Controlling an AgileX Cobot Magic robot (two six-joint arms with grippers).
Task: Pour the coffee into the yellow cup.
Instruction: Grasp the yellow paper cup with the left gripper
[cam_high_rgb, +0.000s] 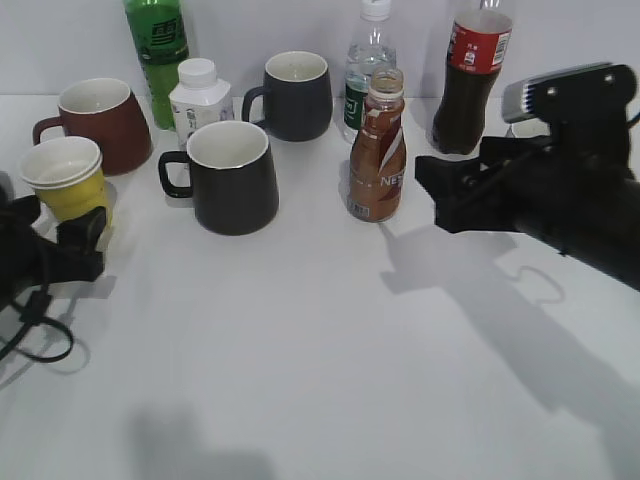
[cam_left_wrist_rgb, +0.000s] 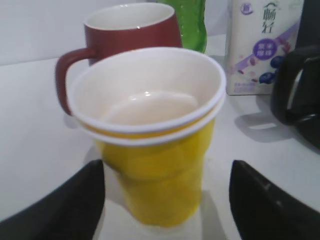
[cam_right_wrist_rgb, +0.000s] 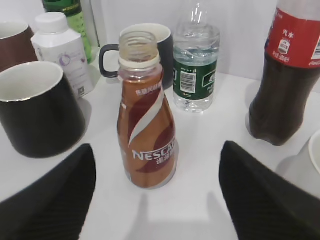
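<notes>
The coffee is a brown Nescafe bottle with no cap, upright in the middle of the table; it also shows in the right wrist view. The yellow cup with a white inside stands at the left edge and fills the left wrist view. My left gripper is open, its fingers still short of the cup, not touching. My right gripper is open, some way short of the bottle, which stands ahead between the fingers.
A black mug stands left of the bottle, a dark mug and water bottle behind it. A cola bottle, green bottle, white milk bottle and red-brown mug line the back.
</notes>
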